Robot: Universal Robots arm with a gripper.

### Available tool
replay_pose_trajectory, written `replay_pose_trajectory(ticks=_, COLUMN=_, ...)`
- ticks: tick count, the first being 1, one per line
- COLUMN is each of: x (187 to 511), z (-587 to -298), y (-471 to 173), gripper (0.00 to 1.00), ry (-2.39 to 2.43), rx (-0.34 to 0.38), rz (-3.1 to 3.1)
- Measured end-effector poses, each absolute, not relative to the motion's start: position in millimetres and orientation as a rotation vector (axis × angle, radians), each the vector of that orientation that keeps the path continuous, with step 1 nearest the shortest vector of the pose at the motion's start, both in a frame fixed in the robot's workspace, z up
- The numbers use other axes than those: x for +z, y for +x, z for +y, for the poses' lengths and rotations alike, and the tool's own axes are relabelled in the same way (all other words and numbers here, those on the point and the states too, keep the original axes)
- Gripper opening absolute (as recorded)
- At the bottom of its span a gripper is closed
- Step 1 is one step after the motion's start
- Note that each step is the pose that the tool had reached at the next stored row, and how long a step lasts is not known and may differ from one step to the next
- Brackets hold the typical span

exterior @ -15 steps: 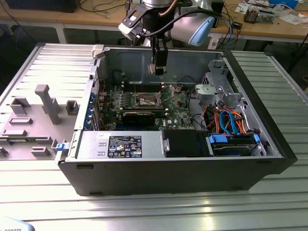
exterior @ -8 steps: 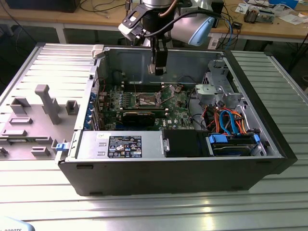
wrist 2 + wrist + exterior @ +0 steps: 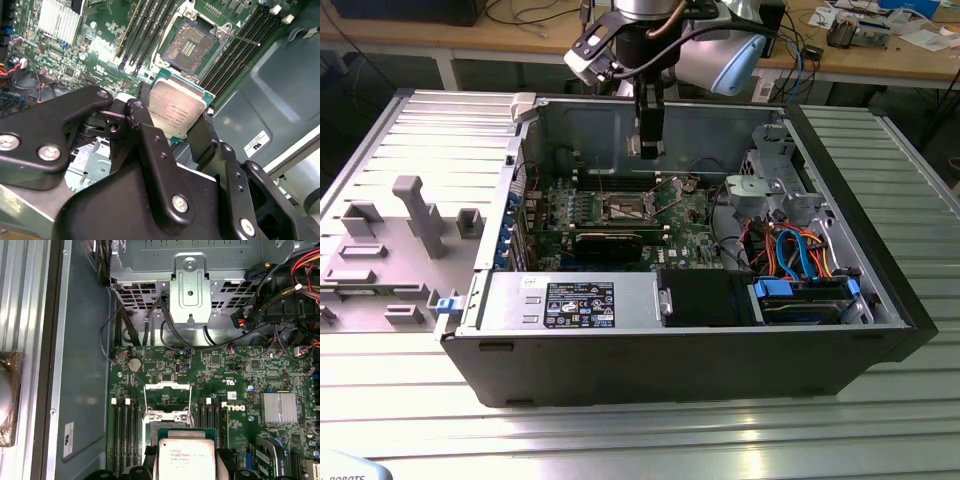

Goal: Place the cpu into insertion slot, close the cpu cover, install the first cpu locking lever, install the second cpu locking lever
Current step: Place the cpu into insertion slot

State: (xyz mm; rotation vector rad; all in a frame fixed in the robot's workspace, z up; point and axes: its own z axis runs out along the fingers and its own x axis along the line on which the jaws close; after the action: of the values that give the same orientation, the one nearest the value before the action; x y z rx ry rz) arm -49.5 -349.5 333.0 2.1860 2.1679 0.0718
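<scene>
Gripper [image 3: 174,125]: matte black fingers [image 3: 200,137] are closed onto the cpu [image 3: 177,107], a flat square chip w/ dull silver top & thin green edge, held above the board. The insertion slot [image 3: 189,47], a dark square w/ shiny metal rim, sits uncovered on the green board [image 3: 100,47], betw. long black memory slots [image 3: 142,35].

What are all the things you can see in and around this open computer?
computer case: one, black, open, on the ribbed metal table.
circuit board: one, green, inside the case.
insertion slot: one, dark with silvery rim, empty, on the board.
memory slots: several, black, either side of the slot.
cables: a bunch, orange and blue, at the exterior view's right inside the case.
cpu: one, silver-grey, held above the board, apart from the slot.
gripper: one, black, shut on the cpu.
</scene>
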Motion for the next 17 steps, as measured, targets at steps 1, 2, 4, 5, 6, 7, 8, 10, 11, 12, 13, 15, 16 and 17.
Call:
replay_pose_trajectory(ticks=1, x=331.7, z=-349.4, y=-49.5, gripper=0.54, ry=2.19, rx=0.072, rz=2.164)
replay_pose_trajectory(ticks=2, x=328.1, z=-348.2, y=-49.6, gripper=0.54, ry=2.193, rx=0.071, rz=2.161)
replay_pose_trajectory(ticks=4, x=323.8, z=-347.0, y=-49.9, gripper=0.54, ry=2.193, rx=0.071, rz=2.161)
replay_pose_trajectory(ticks=5, x=323.4, z=-347.0, y=-49.9, gripper=0.54, ry=2.193, rx=0.071, rz=2.161)
replay_pose_trajectory(ticks=6, x=323.3, z=-347.0, y=-49.9, gripper=0.54, ry=2.193, rx=0.07, rz=2.161)
replay_pose_trajectory(ticks=7, x=323.2, z=-347.0, y=-49.9, gripper=0.54, ry=2.193, rx=0.07, rz=2.161)
replay_pose_trajectory(ticks=8, x=323.1, z=-347.0, y=-49.9, gripper=0.54, ry=2.193, rx=0.071, rz=2.161)
replay_pose_trajectory(ticks=10, x=323.0, z=-347.0, y=-49.9, gripper=0.54, ry=2.193, rx=0.071, rz=2.161)
replay_pose_trajectory(ticks=11, x=323.0, z=-347.0, y=-49.9, gripper=0.54, ry=2.193, rx=0.071, rz=2.161)
replay_pose_trajectory(ticks=12, x=322.7, z=-346.9, y=-49.9, gripper=0.54, ry=2.193, rx=0.071, rz=2.161)
replay_pose_trajectory(ticks=13, x=322.2, z=-346.9, y=-49.9, gripper=0.54, ry=2.193, rx=0.071, rz=2.161)
replay_pose_trajectory(ticks=15, x=320.7, z=-346.8, y=-49.9, gripper=0.54, ry=2.193, rx=0.071, rz=2.162)
replay_pose_trajectory(ticks=16, x=319.3, z=-346.5, y=-50.0, gripper=0.54, ry=2.192, rx=0.071, rz=2.163)
replay_pose_trajectory(ticks=17, x=316.2, z=-346.2, y=-50.0, gripper=0.54, ry=2.189, rx=0.071, rz=2.165)
